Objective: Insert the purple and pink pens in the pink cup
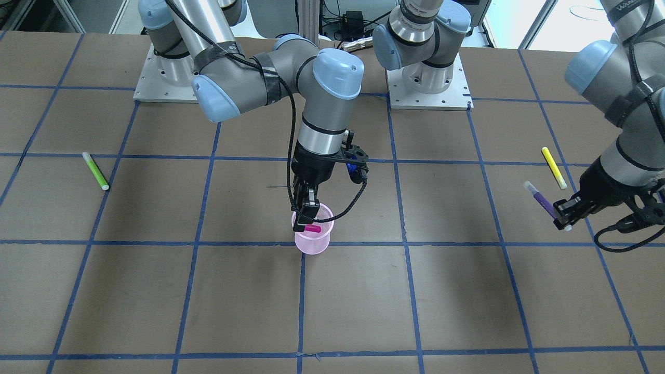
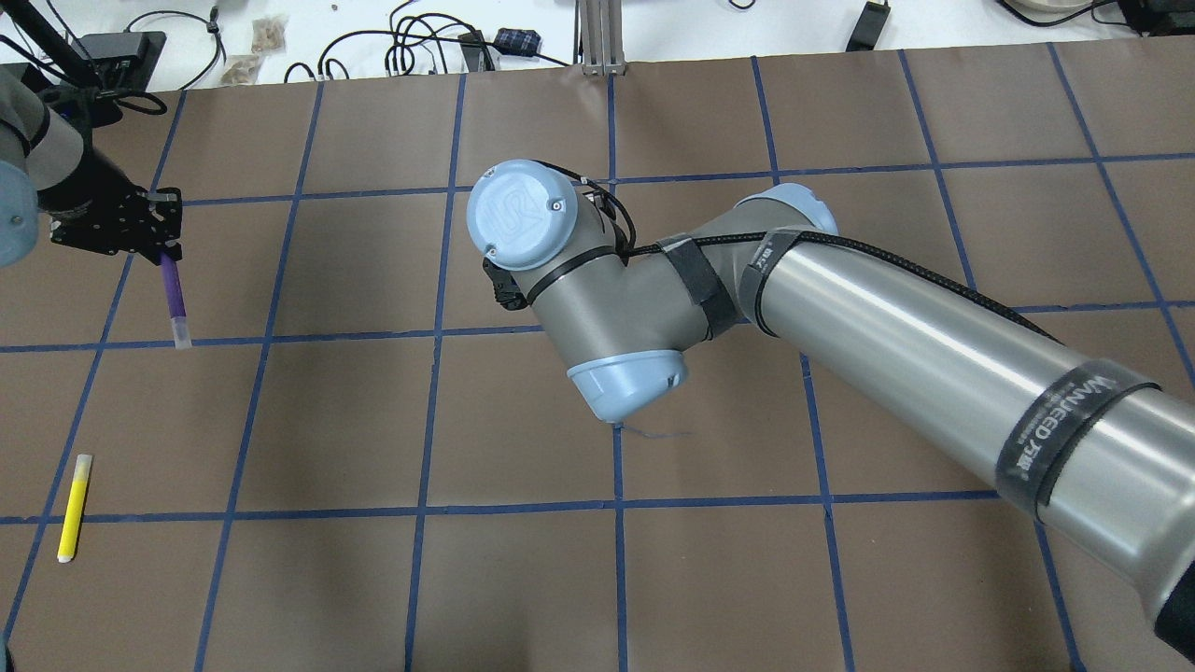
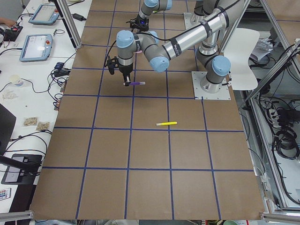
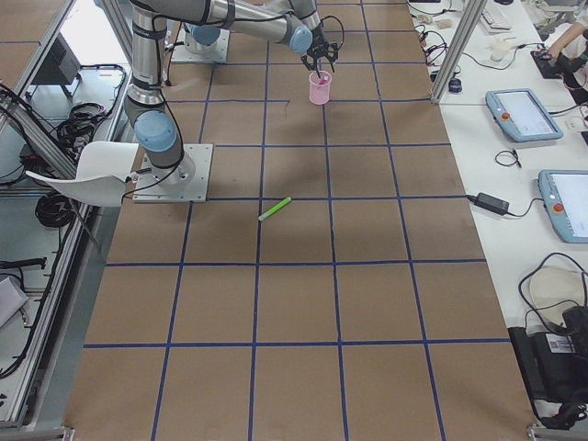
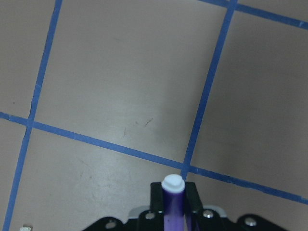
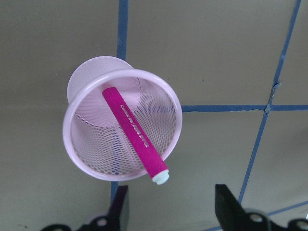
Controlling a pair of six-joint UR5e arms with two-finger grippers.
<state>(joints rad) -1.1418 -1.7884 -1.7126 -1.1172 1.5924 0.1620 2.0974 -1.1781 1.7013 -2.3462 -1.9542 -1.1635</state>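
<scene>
1. Front view: the right gripper (image 1: 305, 215) hangs just over the pink cup (image 1: 311, 244), which stands upright on the table (image 1: 363, 301). The pink pen (image 1: 313, 228) lies slanted at the cup's mouth. The black fingers overlap the pen here, so this view alone cannot tell grip from release. Off to the side, the left gripper (image 1: 562, 213) pinches the purple pen (image 1: 539, 200) near one end, clear of the table, probably lifted for the trip to the cup. A yellow pen (image 1: 554, 167) lies near it and a green pen (image 1: 96, 171) lies well apart; the task wants neither.
2. Overhead view: the right arm's elbow hides the cup and pink pen completely. The left gripper sits by the picture's edge, with the purple pen sticking out of it.
3. Left side view: the purple pen juts roughly level from the near gripper. I cannot make out the cup.
4. Right side view: the cup is small and far, with the gripper above it. The pen inside is too small to see.
5. Left wrist view: the fingers (image 5: 155, 198) press on the purple pen's barrel, and its lower part is cut off.
6. Right wrist view: the fingers (image 6: 120, 214) are spread wide with nothing between them. The pink pen rests inside the cup, its white end propped over the rim — so I judge that pen done and the purple one not yet delivered.
</scene>
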